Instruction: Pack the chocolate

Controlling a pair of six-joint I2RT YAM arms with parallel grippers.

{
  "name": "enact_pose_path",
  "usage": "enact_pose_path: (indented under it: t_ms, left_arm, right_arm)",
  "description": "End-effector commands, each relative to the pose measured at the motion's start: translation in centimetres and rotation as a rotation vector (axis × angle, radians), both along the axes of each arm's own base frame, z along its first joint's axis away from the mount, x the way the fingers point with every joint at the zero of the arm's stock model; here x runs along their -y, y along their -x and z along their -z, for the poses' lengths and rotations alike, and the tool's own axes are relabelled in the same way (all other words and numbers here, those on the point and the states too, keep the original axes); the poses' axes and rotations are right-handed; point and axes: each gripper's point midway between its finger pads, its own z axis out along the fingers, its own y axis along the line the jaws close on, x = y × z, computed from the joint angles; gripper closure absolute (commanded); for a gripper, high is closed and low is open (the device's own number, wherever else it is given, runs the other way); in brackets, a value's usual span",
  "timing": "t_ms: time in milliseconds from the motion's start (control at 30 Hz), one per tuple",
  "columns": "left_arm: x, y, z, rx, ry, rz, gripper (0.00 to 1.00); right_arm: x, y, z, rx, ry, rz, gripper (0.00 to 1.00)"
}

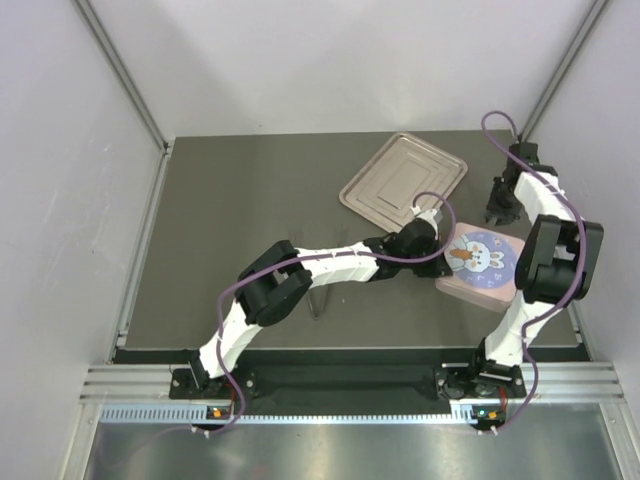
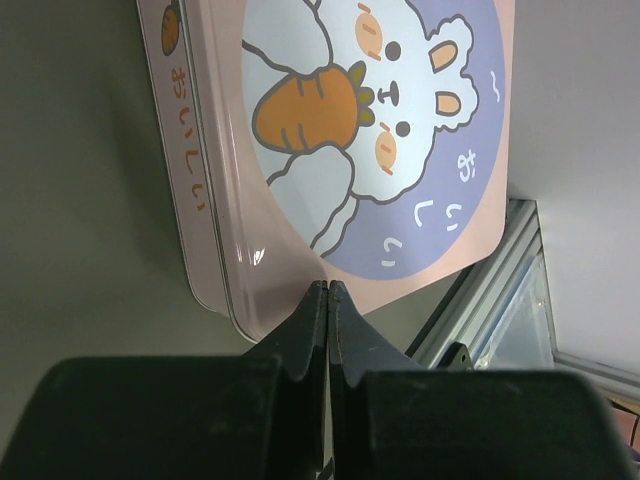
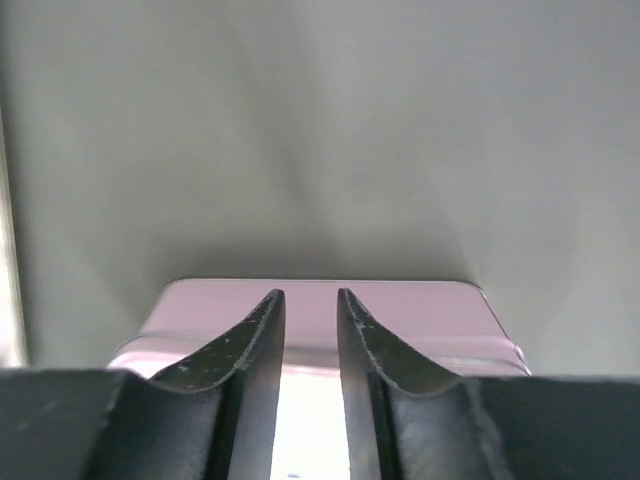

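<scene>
While no chocolate showed, we judged it fragile, best pinched gently sideways. Left claw (image 2: pixel 328 288) sat together, right claw (image 3: pixel 311 300) slightly apart.

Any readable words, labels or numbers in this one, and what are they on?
"おいしい" in orange, running along the side wall of the pink box.
"~おいしい" in white, curving along the purple circle on the bunny lid.
In the top external view the lid's print is too small to read.
The right wrist view shows no text.
</scene>
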Motion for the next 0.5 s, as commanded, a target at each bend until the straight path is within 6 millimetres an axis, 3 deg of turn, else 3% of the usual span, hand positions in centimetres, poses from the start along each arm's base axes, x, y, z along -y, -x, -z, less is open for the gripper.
enact_pose_path:
  t_ms: [0, 67, 200, 267, 400, 467]
  left_arm:
    - [-1.5, 0.6, 1.5, 0.008, -0.076, 0.007, 1.00]
    - [-1.2, 0.7, 1.2, 0.012, -0.065, 0.020, 1.00]
    - [0.3, 0.6, -0.3, 0.035, 0.008, 0.061, 1.00]
    - [0.9, 0.9, -0.1, 0.028, 0.032, 0.095, 1.00]
    - [2.6, 2.2, -2.0, 0.008, 0.124, 0.187, 1.00]
    - [2.6, 2.4, -3.0, 0.017, 0.143, 0.205, 1.00]
  right_arm:
    - [0.4, -2.9, -7.5, 0.232, 0.036, 0.058, 0.71]
    - [0.8, -2.7, -8.9, 0.265, 0.049, 0.086, 0.70]
    - [1.2, -1.3, -9.8, 0.282, 0.054, 0.135, 0.72]
    - [1.4, -0.2, -9.9, 0.272, 0.062, 0.157, 0.71]
    - [2.5, 2.5, -8.4, 0.229, 0.073, 0.221, 0.65]
    - [3.5, 3.6, -8.6, 0.230, 0.090, 0.254, 0.65]
